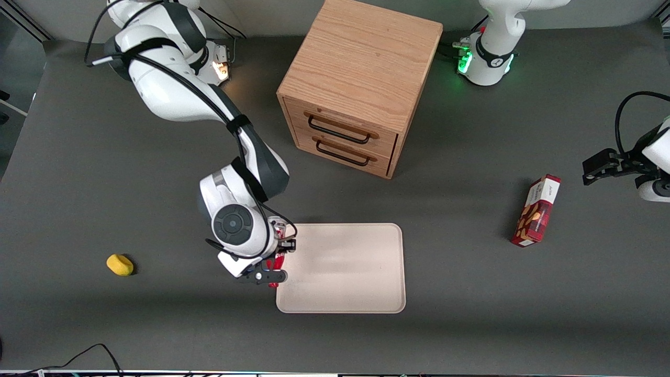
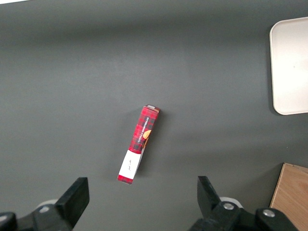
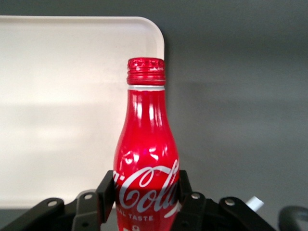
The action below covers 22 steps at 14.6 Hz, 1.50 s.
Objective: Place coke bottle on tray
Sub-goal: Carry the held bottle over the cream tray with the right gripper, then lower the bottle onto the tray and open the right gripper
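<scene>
My right gripper is shut on the coke bottle, a slim red bottle with white script and a red cap. In the front view only a sliver of the red bottle shows under the wrist. The gripper holds it over the edge of the cream-beige tray on the working arm's side. In the right wrist view the bottle's neck and cap cross the tray's rounded corner, with dark table beside it. The black fingers press both sides of the bottle's lower body.
A wooden two-drawer cabinet stands farther from the front camera than the tray. A red snack box lies toward the parked arm's end; it also shows in the left wrist view. A small yellow object lies toward the working arm's end.
</scene>
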### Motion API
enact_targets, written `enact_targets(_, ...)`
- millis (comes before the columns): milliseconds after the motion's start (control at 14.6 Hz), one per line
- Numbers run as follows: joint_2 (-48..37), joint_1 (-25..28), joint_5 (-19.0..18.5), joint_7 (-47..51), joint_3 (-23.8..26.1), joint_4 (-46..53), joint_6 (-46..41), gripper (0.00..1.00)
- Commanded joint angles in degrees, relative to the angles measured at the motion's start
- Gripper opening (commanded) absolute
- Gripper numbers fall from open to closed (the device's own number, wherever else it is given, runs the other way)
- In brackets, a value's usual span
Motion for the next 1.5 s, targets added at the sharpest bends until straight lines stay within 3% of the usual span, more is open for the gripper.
enact_targets(0,3.0,1.3,0.4,1.9,-1.2,3.6,2.2,0.0)
enact_targets(410,6.7,3.5,0.1,1.0,-2.2,3.5,8.2,0.0)
enact_targets(1298,7.9,2.9,0.0,-3.3,-2.4,3.2,9.1,0.0)
enact_targets(1366,7.9,2.9,0.0,-3.1,-2.4,3.2,9.2,0.03)
enact_targets(1435,7.9,2.9,0.0,-3.0,-2.4,3.1,9.6,0.4)
